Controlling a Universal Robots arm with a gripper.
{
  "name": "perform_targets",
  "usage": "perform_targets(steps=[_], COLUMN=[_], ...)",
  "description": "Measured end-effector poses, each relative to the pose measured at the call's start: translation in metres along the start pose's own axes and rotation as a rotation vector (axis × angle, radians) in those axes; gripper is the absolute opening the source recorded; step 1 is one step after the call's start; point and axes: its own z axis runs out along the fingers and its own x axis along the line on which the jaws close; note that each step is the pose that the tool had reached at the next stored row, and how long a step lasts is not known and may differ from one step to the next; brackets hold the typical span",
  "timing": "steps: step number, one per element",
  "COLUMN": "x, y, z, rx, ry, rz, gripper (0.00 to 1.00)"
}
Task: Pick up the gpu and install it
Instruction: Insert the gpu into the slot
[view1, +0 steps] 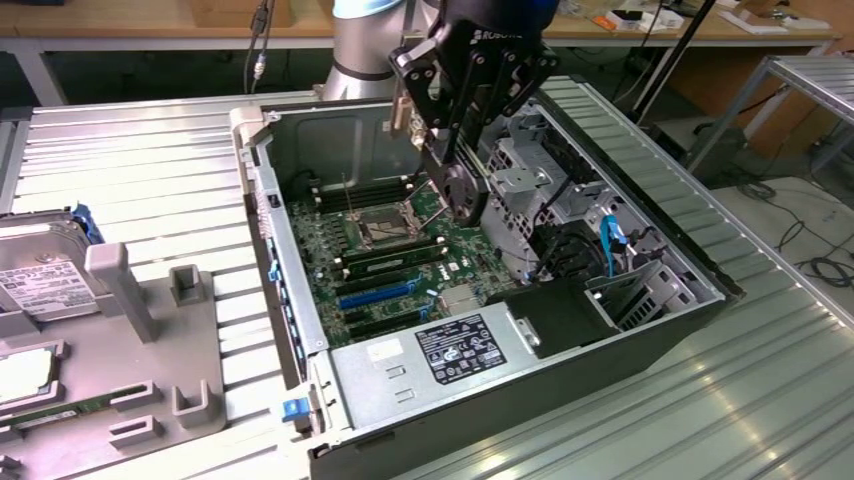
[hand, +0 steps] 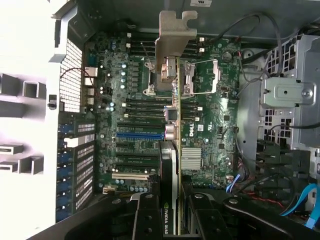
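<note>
Pick-up part done: gpu (hand: 175, 165) clamped edge-on in the gripper (hand: 175, 212), jaws narrowed onto the card. Hanging inside the open case (view1: 287, 300), above the motherboard (hand: 210, 125). Not seated yet by the look of it, and sitting crosswise to the blue slot (hand: 140, 135). Install part not done.

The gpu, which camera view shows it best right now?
The wrist view: the gpu runs edge-on between the jaws, its silver bracket and printed label visible above the motherboard. The exterior view shows it as a dark card hanging over the open computer case.
</note>
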Motion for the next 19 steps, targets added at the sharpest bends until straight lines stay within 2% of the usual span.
perform_targets(steps=[19], x=[0.0000], y=[0.0000], z=[0.0000], rx=[-0.0023], ry=[0.0043], rz=[-0.091], gripper=[0.27])
